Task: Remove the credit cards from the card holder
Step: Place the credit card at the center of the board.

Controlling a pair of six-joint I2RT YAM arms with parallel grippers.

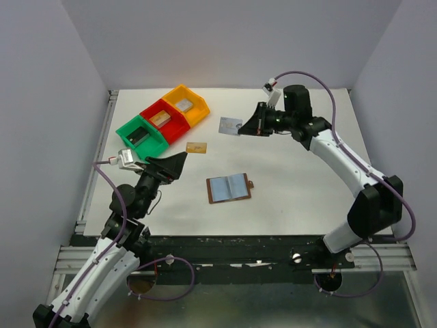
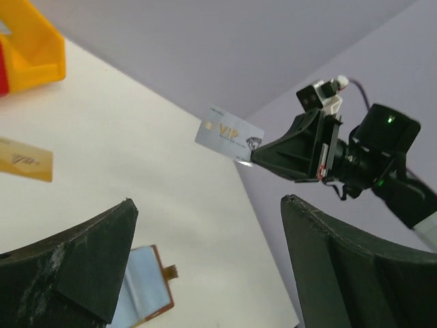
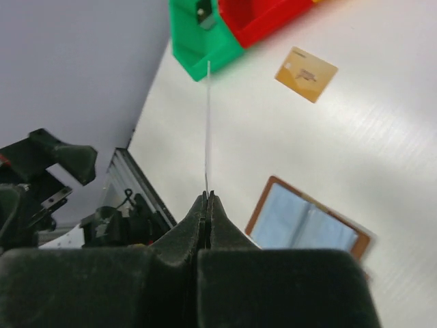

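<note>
Above the far counter (image 1: 293,184), right hand (image 1: 240,128) pinched a silver VIP card (image 1: 229,125), long axis running leftward off its fingertips; open card holder (image 1: 229,188) lay mid-counter, toward the bases; left hand (image 1: 179,162) spread, empty, near gold card (image 1: 196,147)

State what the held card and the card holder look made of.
The silver card in the right gripper: likely plastic, glossy silvery face, very thin edge-on. Card holder: brown leather or imitation, matte rim; pale-blue inner faces, material unclear.
</note>
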